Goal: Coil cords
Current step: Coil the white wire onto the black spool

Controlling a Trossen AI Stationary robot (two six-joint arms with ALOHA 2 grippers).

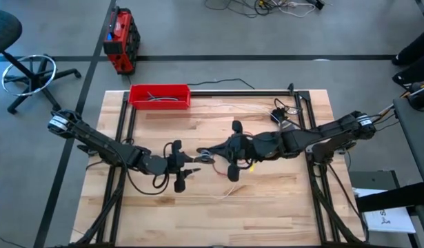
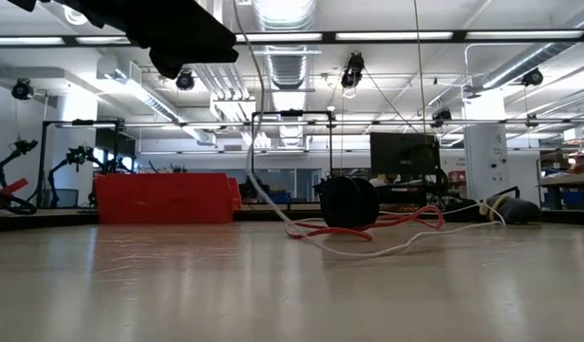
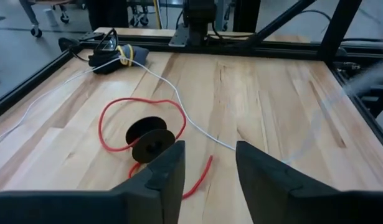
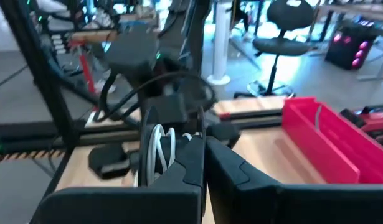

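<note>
You see the right claw (image 1: pixel 210 156) clamped on a spool of white cord (image 4: pixel 159 149) mid-table (image 1: pixel 280 207), the left claw (image 1: pixel 192 162) apart just beside it, the red cord (image 3: pixel 141 118) looped around its black disc (image 3: pixel 152 142), and the red tray (image 1: pixel 160 96) well behind.

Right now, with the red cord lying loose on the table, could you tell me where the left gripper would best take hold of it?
Probably the red cord on its open loop beside the black spool, coming straight down with the left gripper. There the cord lies flat on bare wood, apart from the white cord.
</note>
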